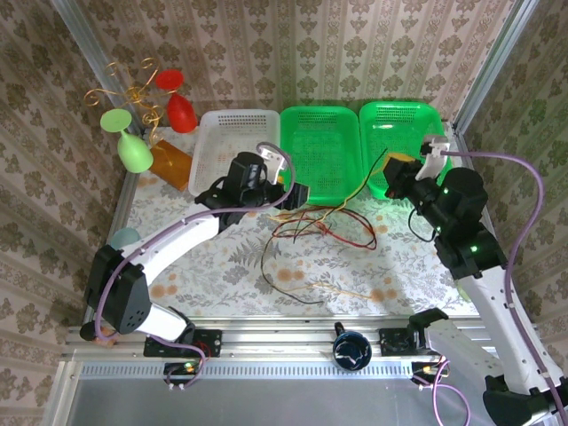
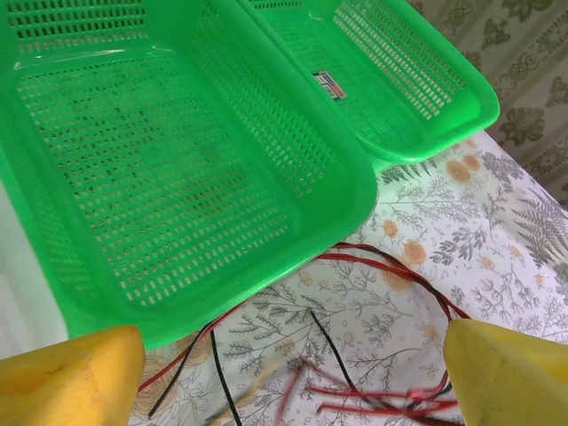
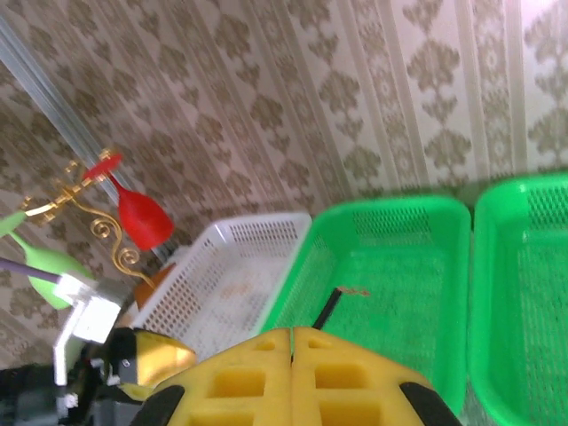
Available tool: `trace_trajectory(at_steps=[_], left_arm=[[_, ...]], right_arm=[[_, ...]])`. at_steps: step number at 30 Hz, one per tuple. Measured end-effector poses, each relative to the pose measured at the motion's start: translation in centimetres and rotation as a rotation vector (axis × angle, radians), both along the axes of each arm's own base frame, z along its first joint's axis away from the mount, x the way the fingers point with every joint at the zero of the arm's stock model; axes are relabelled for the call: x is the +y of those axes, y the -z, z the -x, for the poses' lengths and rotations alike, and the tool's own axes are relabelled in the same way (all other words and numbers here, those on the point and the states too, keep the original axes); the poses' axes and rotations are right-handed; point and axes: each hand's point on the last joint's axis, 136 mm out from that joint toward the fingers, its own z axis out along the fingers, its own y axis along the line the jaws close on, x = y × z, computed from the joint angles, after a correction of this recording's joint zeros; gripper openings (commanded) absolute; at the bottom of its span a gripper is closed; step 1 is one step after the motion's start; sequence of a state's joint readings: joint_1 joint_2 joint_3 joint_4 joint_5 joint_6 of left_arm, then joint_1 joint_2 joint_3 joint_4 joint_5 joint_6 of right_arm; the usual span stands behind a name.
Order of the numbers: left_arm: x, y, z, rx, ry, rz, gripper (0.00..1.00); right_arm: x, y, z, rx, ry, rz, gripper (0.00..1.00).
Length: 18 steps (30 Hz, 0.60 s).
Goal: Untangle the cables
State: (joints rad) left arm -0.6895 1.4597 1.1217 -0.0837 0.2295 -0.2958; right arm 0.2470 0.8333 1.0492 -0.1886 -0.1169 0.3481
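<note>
The cables (image 1: 324, 226) lie in a loose tangle of thin red, black and olive wires on the floral cloth, in front of the middle green basket. My left gripper (image 1: 297, 193) hovers at the tangle's left edge. In the left wrist view it (image 2: 293, 344) is open, its yellow fingers (image 2: 75, 377) wide apart, with red and black wire loops (image 2: 390, 266) on the cloth between and below them. My right gripper (image 1: 392, 175) is raised at the tangle's right. Its yellow pads (image 3: 257, 377) are shut on a black cable (image 3: 327, 306) whose frayed end pokes out above them.
Two green baskets (image 1: 297, 169) (image 1: 417, 115) and a white basket (image 1: 213, 151) line the back. A gold rack with a red glass (image 1: 180, 111) and a green glass (image 1: 133, 151) stands at the back left by an orange box (image 1: 173, 164). A dark cup (image 1: 352, 351) sits at the front rail.
</note>
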Motion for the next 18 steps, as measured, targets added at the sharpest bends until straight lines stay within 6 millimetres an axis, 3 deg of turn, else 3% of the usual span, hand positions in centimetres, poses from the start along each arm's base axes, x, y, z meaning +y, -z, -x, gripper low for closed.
trace_trajectory(at_steps=[7, 11, 15, 18], left_arm=[[0.5, -0.1, -0.4, 0.023, -0.014, 0.021, 0.86], [0.7, -0.1, -0.6, 0.028, -0.017, 0.025, 0.86], [0.7, -0.1, -0.6, 0.031, -0.013, 0.029, 0.86], [0.5, -0.2, -0.3, 0.038, 0.007, 0.038, 0.85]], right_arm=[[0.8, -4.9, -0.8, -0.110, -0.034, 0.018, 0.00], [1.3, -5.2, -2.1, -0.127, -0.038, 0.054, 0.00], [2.1, -1.7, -4.3, -0.058, -0.028, 0.107, 0.00], [2.7, 4.1, -6.1, 0.066, -0.018, 0.155, 0.00]])
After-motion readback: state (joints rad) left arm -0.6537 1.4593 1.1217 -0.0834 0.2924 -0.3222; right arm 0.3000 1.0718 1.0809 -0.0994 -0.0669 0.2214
